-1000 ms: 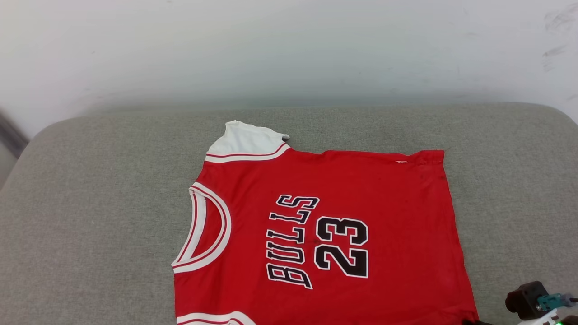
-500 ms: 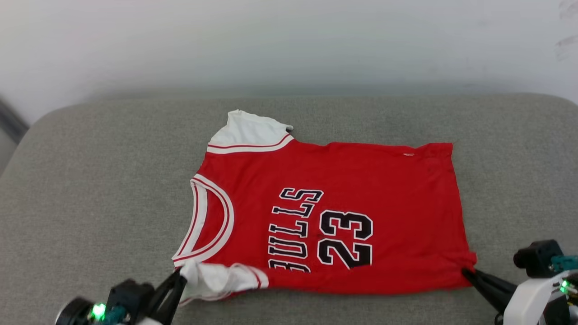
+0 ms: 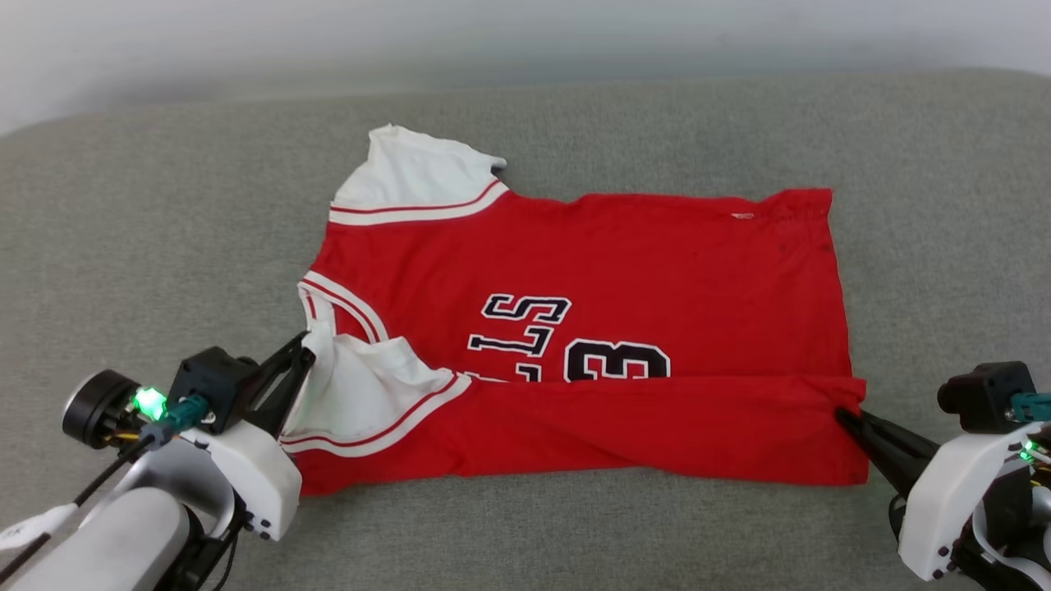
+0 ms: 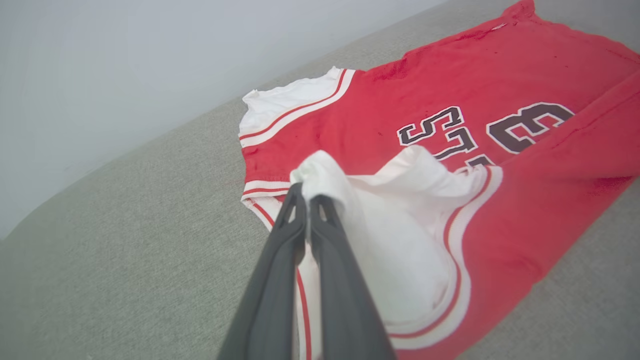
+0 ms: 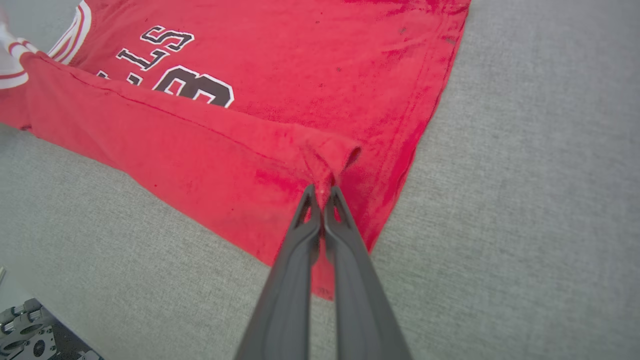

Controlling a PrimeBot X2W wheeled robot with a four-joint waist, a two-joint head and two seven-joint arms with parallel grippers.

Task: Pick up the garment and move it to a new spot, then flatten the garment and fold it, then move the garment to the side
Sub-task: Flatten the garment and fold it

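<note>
The garment (image 3: 640, 271), a red jersey with white sleeves and black lettering, lies on the grey cushion with its neck to the left. Its near edge is lifted and folded over the front, hiding the lower part of the letters and number. My left gripper (image 3: 305, 343) is shut on the near white sleeve (image 4: 400, 225), pinching its tip. My right gripper (image 3: 842, 413) is shut on the near hem corner (image 5: 332, 160), which bunches at the fingertips. The far white sleeve (image 3: 410, 172) lies flat.
The grey cushion (image 3: 164, 230) extends to the left, right and front of the jersey. A pale wall (image 3: 493, 33) rises behind it. Part of the robot's base (image 5: 25, 340) shows at the lower left of the right wrist view.
Both grippers have carried the jersey's near edge away from me, folding it further over the front and covering more of the lettering. The head camera has tilted down.
</note>
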